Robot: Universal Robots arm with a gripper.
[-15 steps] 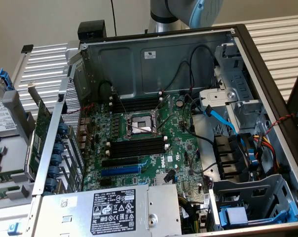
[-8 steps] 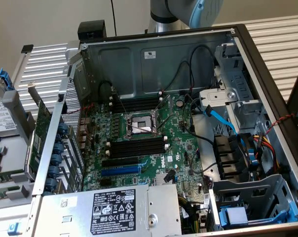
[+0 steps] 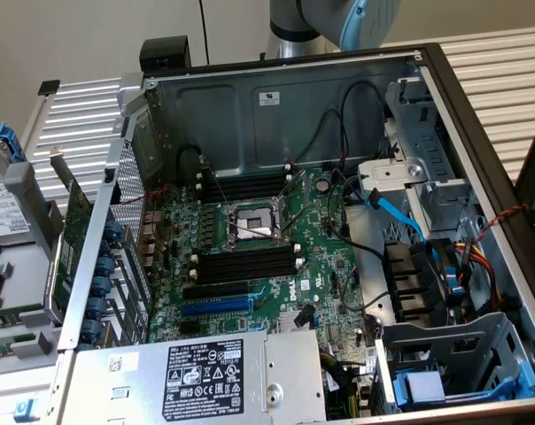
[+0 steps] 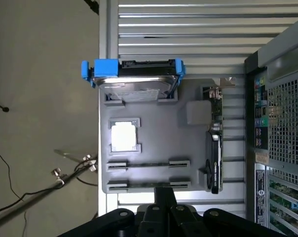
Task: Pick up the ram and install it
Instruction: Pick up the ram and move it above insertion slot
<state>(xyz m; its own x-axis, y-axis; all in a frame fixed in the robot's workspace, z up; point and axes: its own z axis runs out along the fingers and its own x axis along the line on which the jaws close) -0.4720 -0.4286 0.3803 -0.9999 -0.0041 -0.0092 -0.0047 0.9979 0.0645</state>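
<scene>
Ram (image 3: 0,347) rests in the grey tray (image 4: 154,143) near the claw (image 4: 165,195).

— What's inside the open computer case (image 3: 276,106)?
— A green motherboard (image 3: 325,266) with its CPU socket (image 3: 250,226) mid-board, a blue cable (image 3: 396,212) toward the exterior view's right, and the power supply (image 3: 205,372) nearest.
— And outside it?
— On the slatted tabletop (image 4: 188,29), a grey tray (image 4: 159,148) holds a hard drive (image 4: 134,89) in a blue bracket (image 4: 105,69), a processor (image 4: 124,136) and an expansion card (image 4: 214,153).
</scene>
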